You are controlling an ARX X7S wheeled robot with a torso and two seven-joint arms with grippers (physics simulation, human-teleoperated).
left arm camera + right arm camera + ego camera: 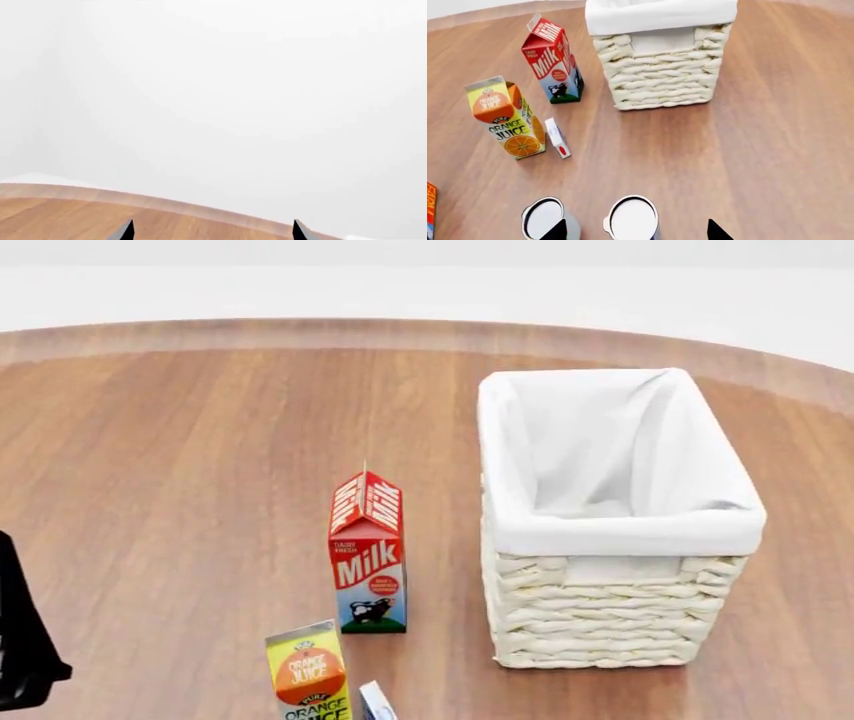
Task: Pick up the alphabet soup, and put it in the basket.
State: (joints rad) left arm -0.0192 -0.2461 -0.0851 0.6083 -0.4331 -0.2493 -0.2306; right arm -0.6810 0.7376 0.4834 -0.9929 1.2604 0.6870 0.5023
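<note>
The basket (621, 520) stands upright on the round wooden table (187, 460), its white cloth liner folded over the woven rim and nothing showing inside it in the head view. Beside it, apart, stands a milk carton (367, 555), and nearer the robot an orange juice carton (310, 672) with a small white box (556, 137) lying just beside it. In the right wrist view, two cans with pale lids sit side by side close under the right gripper (635, 231); its two dark fingertips (716, 232) stand spread, released, with one can (632, 218) between them and the other (544, 218) partly behind one tip. Their labels are hidden, so which is the alphabet soup cannot be told. The left gripper (212, 231) hangs over the table edge, its tips spread wide with nothing between them.
</note>
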